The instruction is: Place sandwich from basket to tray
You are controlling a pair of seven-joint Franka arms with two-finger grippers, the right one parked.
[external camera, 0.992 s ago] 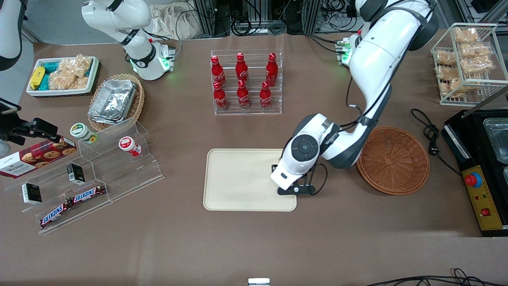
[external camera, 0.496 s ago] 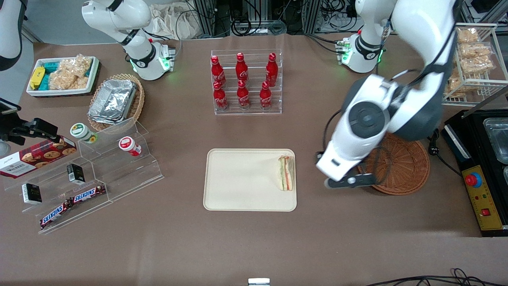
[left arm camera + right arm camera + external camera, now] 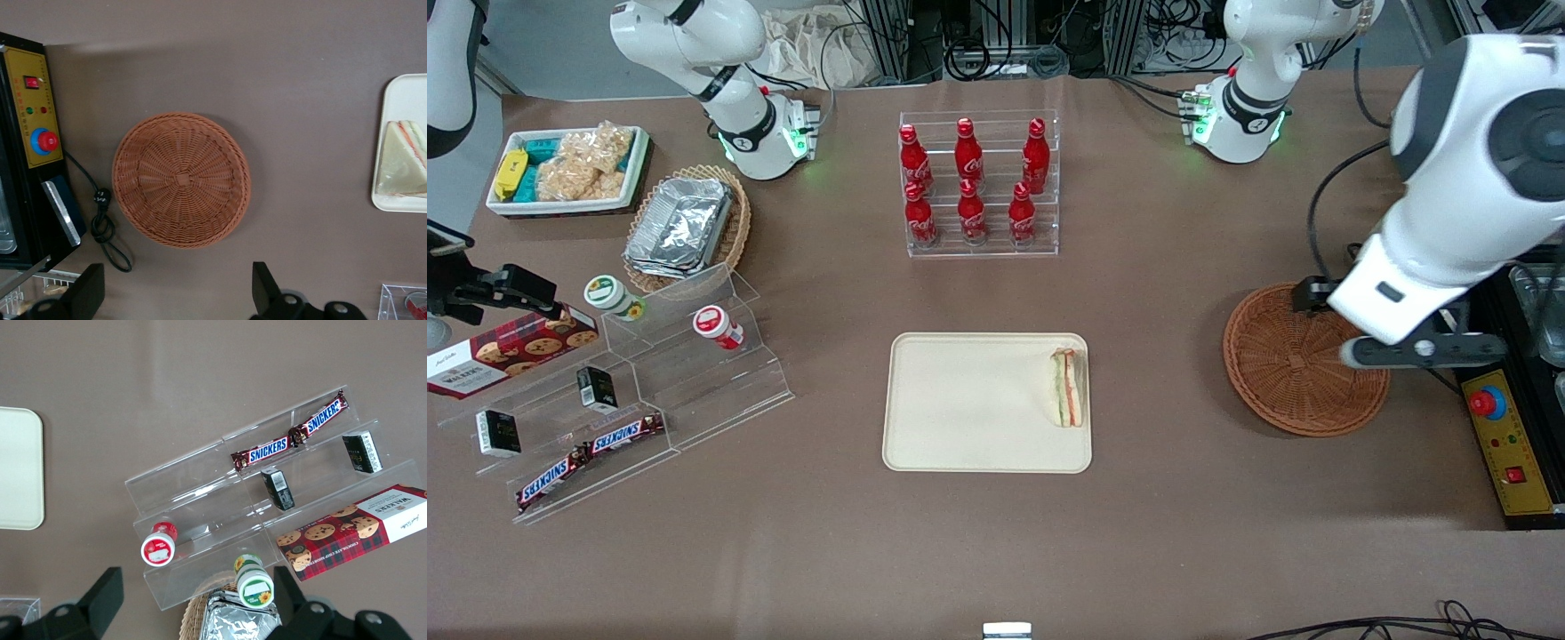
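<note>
Sandwich (image 3: 1069,387) lies flat in the tray (image 3: 969,404), against the rim at the end nearest the basket (image 3: 1303,360). Basket holds nothing. Gripper (image 3: 1423,349) hangs high above the basket's edge, well apart from the tray, fingers (image 3: 90,293) spread wide, nothing held. Task looks complete. Handling estimate: sandwich is light, soft and easily crushed; layers may shear. If regrasped, pinch gently across the two bread faces near mid-wedge, not the filling edge.
</note>
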